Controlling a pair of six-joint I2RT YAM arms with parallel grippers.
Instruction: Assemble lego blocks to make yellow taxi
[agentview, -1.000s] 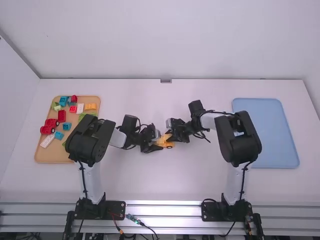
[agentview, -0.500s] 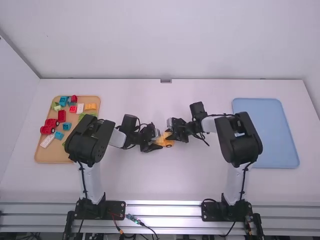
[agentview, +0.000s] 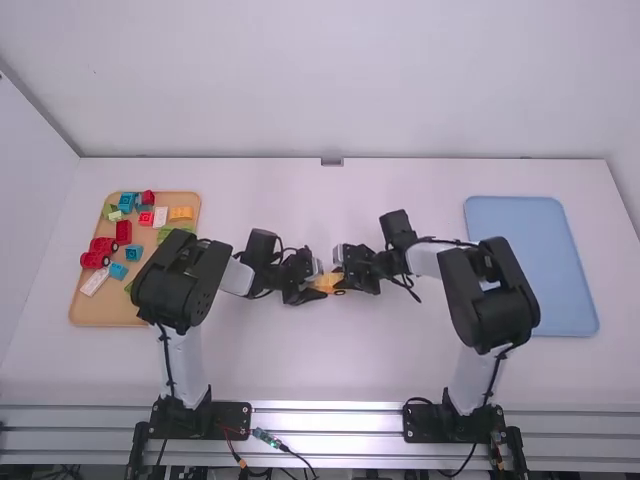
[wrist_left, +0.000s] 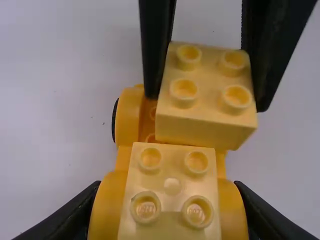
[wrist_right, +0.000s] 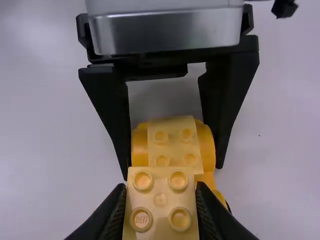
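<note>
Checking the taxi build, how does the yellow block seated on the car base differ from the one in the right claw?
The seated block rests on the car base, while the held block is pinched in the right claw. The seated block lines up with the base; the held block is slightly askew. Both are pale yellow with four studs.

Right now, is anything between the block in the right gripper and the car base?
Nothing visible stands between the held block and the car base. The other block, close beside it on the base, might catch its edge.
</note>
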